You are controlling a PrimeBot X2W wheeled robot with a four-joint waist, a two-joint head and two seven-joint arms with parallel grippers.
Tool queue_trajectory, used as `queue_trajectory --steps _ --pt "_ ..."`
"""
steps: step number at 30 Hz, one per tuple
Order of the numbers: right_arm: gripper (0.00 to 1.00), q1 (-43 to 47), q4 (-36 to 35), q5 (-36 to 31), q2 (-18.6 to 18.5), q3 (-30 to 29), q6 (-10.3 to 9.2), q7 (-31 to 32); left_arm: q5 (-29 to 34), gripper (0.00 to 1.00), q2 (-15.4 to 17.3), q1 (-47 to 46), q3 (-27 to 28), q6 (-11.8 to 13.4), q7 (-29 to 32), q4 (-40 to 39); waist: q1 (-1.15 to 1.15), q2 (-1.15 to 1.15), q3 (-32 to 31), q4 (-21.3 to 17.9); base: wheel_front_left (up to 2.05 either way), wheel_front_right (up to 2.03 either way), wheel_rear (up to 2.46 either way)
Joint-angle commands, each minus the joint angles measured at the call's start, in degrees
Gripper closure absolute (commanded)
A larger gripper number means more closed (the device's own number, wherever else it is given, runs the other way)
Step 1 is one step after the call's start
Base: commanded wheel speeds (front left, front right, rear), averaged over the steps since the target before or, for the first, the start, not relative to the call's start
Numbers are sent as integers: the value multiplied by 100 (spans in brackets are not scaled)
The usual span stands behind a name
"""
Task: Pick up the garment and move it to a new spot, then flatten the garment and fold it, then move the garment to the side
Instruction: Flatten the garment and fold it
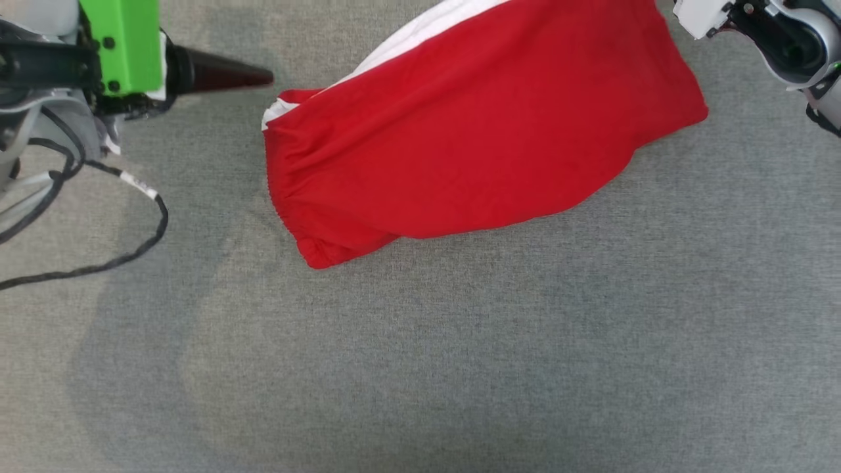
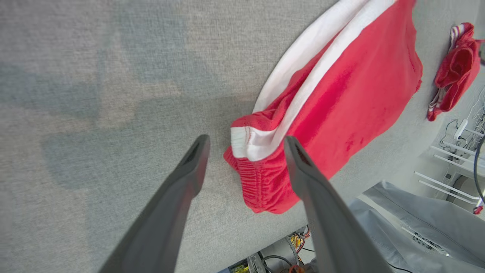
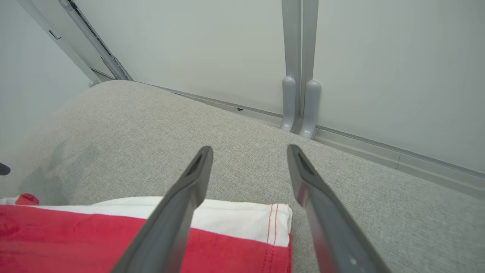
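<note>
Fingers of the left gripper (image 2: 246, 139) stood spread wide and held nothing. They pointed across the grey cloth surface (image 1: 420, 368) at the gathered waistband end of the garment (image 1: 473, 131), which lay just beside their tips; whether it touched them could not be told. The garment, red shorts with a white side stripe, lay fairly smooth on the surface, its long axis running from the waistband at the left, up and away to the leg hem at the right. Over that hem end hung the right gripper (image 3: 250, 148) — jaws likewise wide and empty, the white-striped hem corner beneath its fingers. Each arm thus had one end of the long axis within reach: the left nearer the waistband, the right nearer the hem. By that lie, the next hold — for flattening or folding — would likely want both ends taken together.
</note>
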Motion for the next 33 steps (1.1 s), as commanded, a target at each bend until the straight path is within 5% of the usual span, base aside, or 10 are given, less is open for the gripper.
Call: queue_trajectory --steps 1,9,14,20,27,33 --pt "0 158 37 -31 -11 26 -7 -231 21 0 -16 8 99 -49 -201 60 -1 0 -226 -19 0 0 0" --pt "0 788 -36 323 -47 -185 -7 -1004 972 0 61 489 154 -918 -1951 166 -1 0 -801 31 0 0 0" --pt "0 1206 -120 201 -189 -642 -7 -1035 1799 0 94 1039 298 -1053 -3770 86 -1 0 -974 85 0 0 0" --pt "0 1962 54 -22 -229 -1218 -6 -1035 2394 0 -17 2169 436 -808 -5604 -380 -1 0 -1151 248 0 0 0" --pt "0 2357 385 275 -294 -1137 -7 -874 2993 0 -371 3276 456 -346 -7373 -894 -1 0 -1092 561 0 0 0" --pt "0 2327 792 745 -438 -1033 -6 -67 3277 0 -735 3982 591 -162 -7985 -1017 -1 0 -937 839 0 0 0"
